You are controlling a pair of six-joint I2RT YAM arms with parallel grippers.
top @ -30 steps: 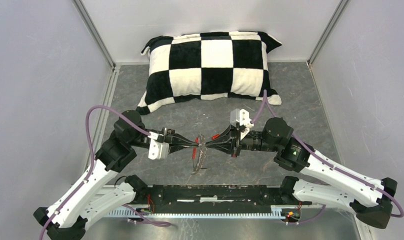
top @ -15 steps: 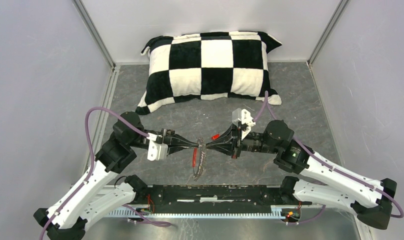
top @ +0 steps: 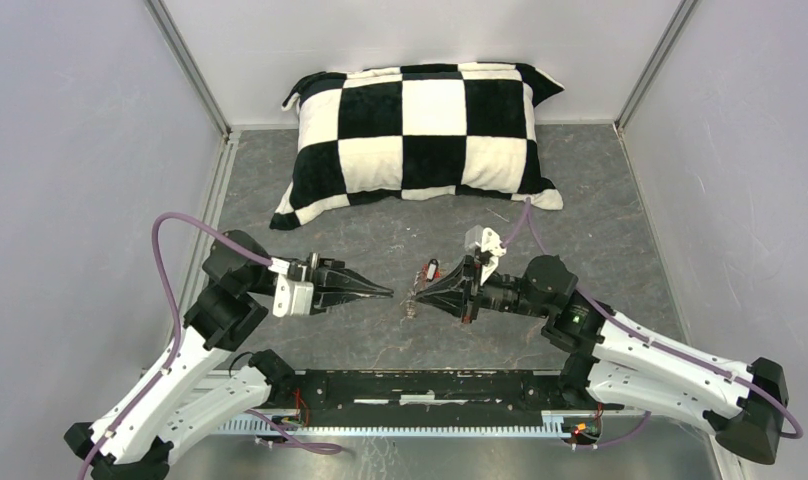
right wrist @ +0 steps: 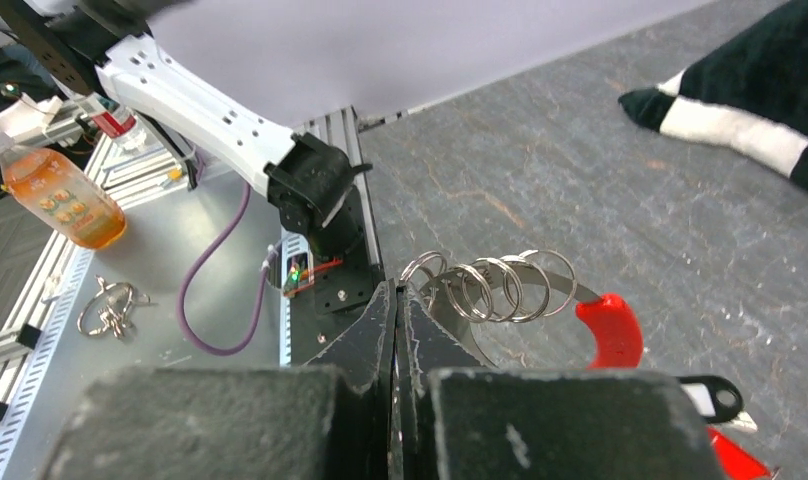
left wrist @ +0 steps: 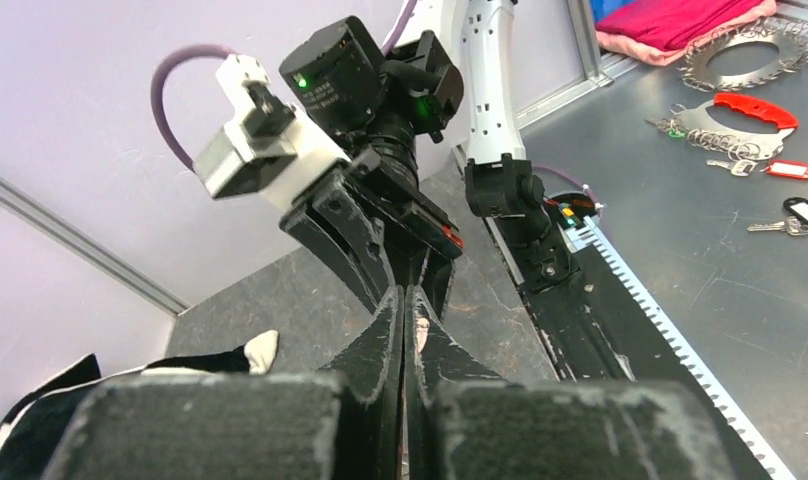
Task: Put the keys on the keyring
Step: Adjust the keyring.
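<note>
Threading stage. My right hand pinches the keyring. My left hand is pressed together and empty. I judge it must open next and take the keyring's free end.

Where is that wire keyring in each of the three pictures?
Top view: the keyring is at centre, at the right gripper tip.
Left wrist: not visible.
Right wrist: centre, silver coils with a red piece.
Shared landmark: the checkered pillow, in all three.
</note>
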